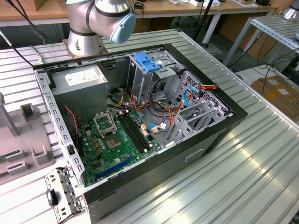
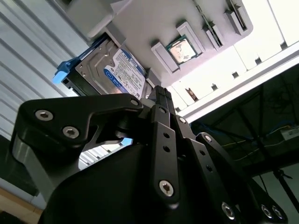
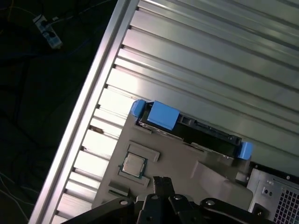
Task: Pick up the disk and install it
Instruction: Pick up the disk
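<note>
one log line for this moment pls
stage: pre-grasp | gripper: near disk, shut | disk: on edge in grey tray | pc case: open

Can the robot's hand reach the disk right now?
Probably yes. In the second wrist view the disk stands in its grey holder with nothing over it, and the hand is close by, pointing toward it.

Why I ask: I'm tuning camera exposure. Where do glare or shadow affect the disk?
Second wrist view: the disk has an evenly lit label, and the table past it is washed out. First wrist view: the table ribs gleam and the disk's edge sits in shadow. Exterior view: even light on the computer case.
</note>
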`<state>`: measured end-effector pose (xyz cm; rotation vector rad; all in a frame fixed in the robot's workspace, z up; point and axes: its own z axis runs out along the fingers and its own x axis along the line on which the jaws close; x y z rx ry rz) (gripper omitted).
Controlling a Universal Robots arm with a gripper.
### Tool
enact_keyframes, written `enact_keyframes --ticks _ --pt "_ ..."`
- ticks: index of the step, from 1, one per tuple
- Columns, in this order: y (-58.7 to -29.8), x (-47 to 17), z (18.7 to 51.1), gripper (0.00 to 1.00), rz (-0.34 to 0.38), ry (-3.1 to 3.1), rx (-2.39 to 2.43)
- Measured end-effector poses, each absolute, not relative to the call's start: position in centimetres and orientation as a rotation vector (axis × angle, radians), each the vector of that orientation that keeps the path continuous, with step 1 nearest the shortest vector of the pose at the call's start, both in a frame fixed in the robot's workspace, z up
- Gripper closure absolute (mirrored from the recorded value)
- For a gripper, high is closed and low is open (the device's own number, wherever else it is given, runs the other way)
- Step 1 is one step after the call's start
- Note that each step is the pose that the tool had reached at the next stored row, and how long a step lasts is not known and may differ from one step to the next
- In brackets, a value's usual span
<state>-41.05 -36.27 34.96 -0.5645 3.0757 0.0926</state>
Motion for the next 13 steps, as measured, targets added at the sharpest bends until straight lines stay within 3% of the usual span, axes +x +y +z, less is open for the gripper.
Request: enact_keyframes --ticks 13 --pt "-36.27 -41.05 34.96 0.89 0.094 3.039 -0.751"
